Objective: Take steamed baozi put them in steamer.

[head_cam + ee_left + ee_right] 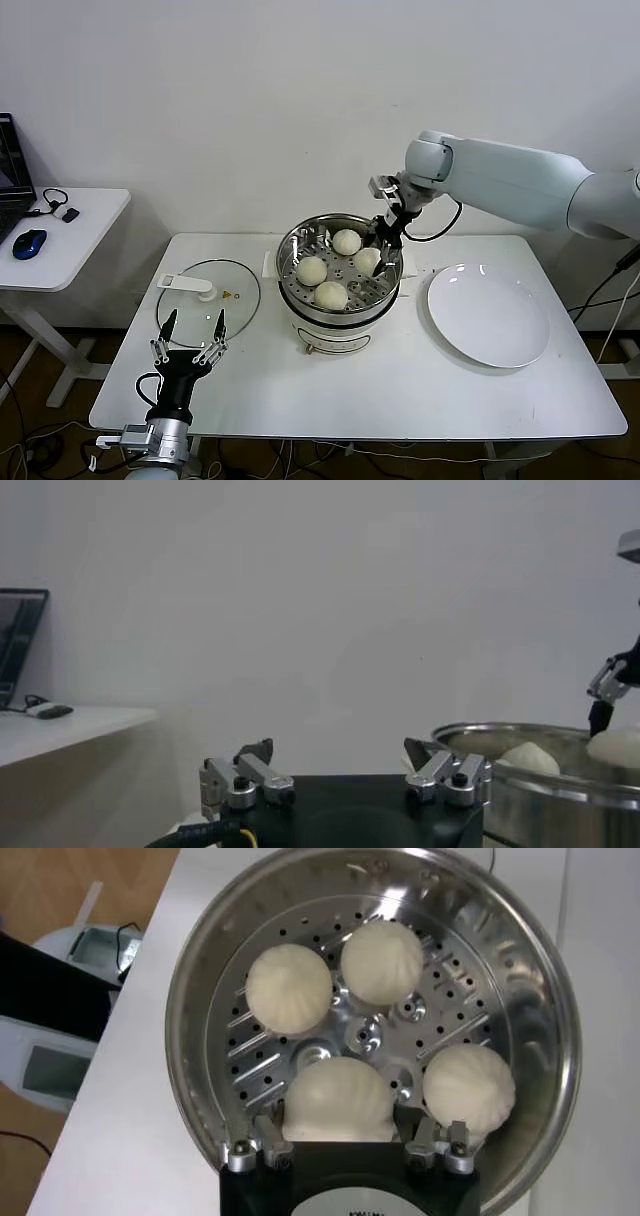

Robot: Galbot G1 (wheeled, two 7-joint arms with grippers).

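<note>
Right tool [340,1138] clenched on one steamed baozi [340,1100] inside the steamer [545,998], its fingertips hidden behind the bun. Left tool [188,335] released, beside the steamer.

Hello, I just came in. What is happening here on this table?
The robot is loading steamed baozi into the steamer. Its right claw is down inside the pot, closed around the fourth baozi, which is still just above the perforated tray. Three other baozi already lie on that tray. The white plate beside the steamer has nothing on it. The left claw waits open near the glass lid, which lies flat on the table.
</note>
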